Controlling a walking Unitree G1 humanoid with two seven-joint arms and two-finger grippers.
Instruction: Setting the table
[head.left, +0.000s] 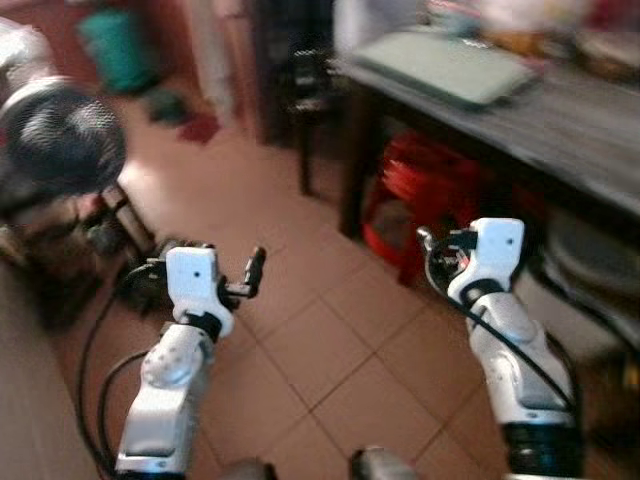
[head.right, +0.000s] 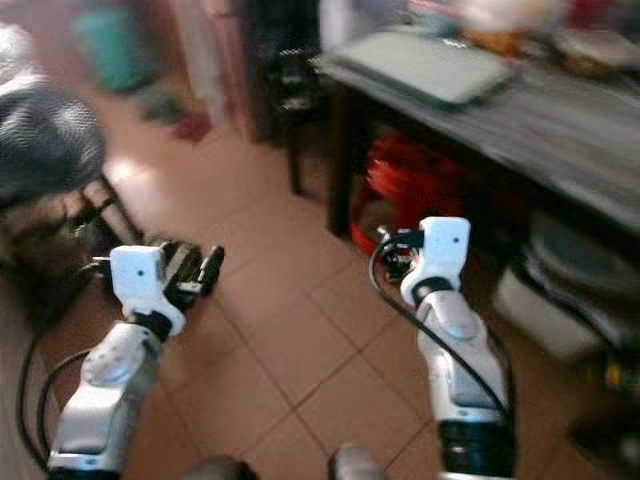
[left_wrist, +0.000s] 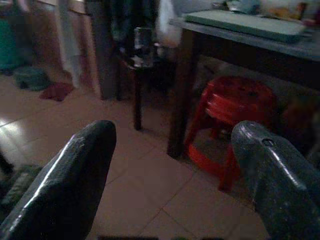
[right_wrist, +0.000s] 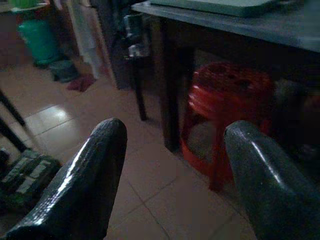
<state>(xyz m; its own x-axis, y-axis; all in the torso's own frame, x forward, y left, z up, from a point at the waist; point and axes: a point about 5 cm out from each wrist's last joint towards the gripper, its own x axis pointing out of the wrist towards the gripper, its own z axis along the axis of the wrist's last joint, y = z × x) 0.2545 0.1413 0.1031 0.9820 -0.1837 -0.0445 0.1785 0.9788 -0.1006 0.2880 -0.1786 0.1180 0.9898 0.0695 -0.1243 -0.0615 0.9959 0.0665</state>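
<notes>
A dark table (head.left: 560, 120) stands ahead on my right, with a flat pale green tray (head.left: 445, 65) near its corner and blurred items (head.left: 520, 20) behind it. Both arms are raised over the tiled floor, short of the table. My left gripper (left_wrist: 170, 135) is open, with nothing between its fingers (left_wrist: 75, 170). It looks toward the table leg and the red stools. My right gripper (right_wrist: 172, 132) is open and empty too, and its fingers (right_wrist: 260, 170) point under the table edge (right_wrist: 240, 25). The left arm (head.left: 180, 360) and the right arm (head.left: 510, 340) rise from the bottom of the eye views.
Stacked red plastic stools (head.left: 430, 190) sit under the table. A small dark stand with a metal cup (left_wrist: 142, 40) is left of the table. A standing fan (head.left: 60, 130) and cables are at my left, and a green container (head.left: 115, 45) is far back. Open tile floor lies between.
</notes>
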